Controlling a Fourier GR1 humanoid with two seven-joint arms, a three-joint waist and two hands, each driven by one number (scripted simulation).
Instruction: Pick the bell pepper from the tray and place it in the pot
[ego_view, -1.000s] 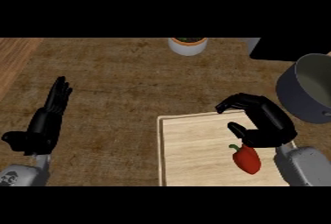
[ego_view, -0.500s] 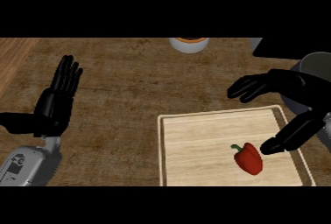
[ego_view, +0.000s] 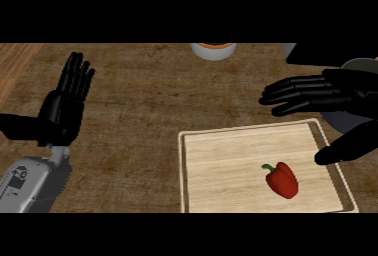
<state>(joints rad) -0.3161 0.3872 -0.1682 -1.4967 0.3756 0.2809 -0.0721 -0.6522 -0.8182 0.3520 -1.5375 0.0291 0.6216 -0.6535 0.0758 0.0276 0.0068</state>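
head view | steep look-down at counter (ego_view: 148, 100) | close-in | left forearm enters from lower left | single cam

Two black hands on grey forearms, seen either side of the wooden tray (ego_view: 188, 172).

The left hand (ego_view: 63, 107), well to the left of the tray, is matte black all over, with long slim segmented fingers and a blocky black palm; a narrow pale grey wrist link joins it to a rounded light grey forearm shell (ego_view: 29, 182), which carries a small dark marking on its outer face. The right hand (ego_view: 332, 95), above the tray's far right corner, is the same glossy-edged black, its fingers thick and jointed, its thumb a dark tapered shape at the tray's right rim; its forearm does not show.
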